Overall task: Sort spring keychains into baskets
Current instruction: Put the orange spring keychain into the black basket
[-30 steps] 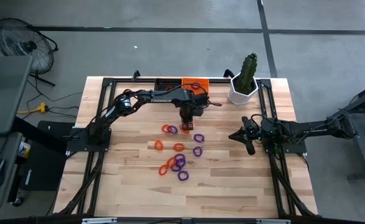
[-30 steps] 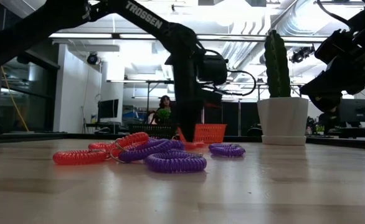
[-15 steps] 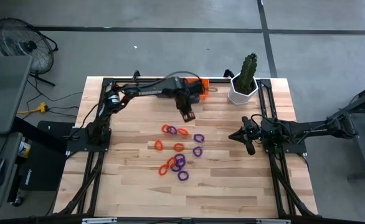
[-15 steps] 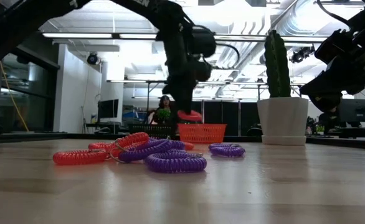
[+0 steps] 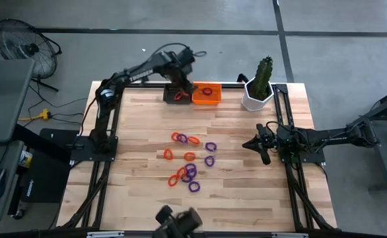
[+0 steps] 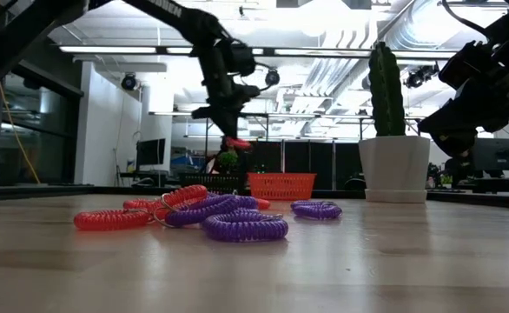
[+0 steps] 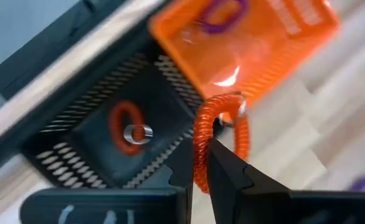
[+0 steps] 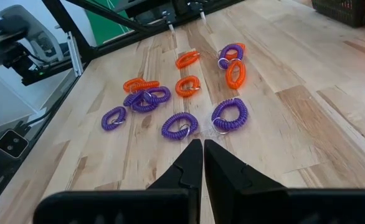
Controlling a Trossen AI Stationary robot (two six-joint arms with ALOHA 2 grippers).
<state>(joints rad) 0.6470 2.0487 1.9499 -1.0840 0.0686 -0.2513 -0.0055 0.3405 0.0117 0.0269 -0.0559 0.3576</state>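
- The right gripper (image 8: 197, 163) hangs over the right side of the bench (image 5: 140, 192), near its right edge, with its two dark fingers pressed together and nothing between them.
- In front of it, around the middle of the bench, lies a loose scatter of spring keychains (image 5: 189, 173), orange and purple mixed; several touch or overlap in a small heap, others lie a little apart.
- In the low view the nearest of them are a purple coil (image 6: 245, 227) and a long orange coil (image 6: 111, 219) to its side.
- The word TROSSEN (image 5: 139, 71) can be read in white on the left arm, which reaches from the left side to the far edge.
- The left gripper (image 7: 199, 163) is up in the air above the far edge, clenched on an orange keychain (image 7: 222, 142) that dangles from its fingertips.
- Below that gripper the black basket (image 7: 76, 149) sits at the far edge, with one orange coil (image 7: 126, 127) lying in it.
- The orange basket (image 5: 207, 94) stands just beside the black one, on the side nearer the cactus, and holds a purple coil (image 7: 222, 14).
- A white pot (image 5: 255, 100) with a green cactus (image 5: 263, 74) stands near the far right corner.
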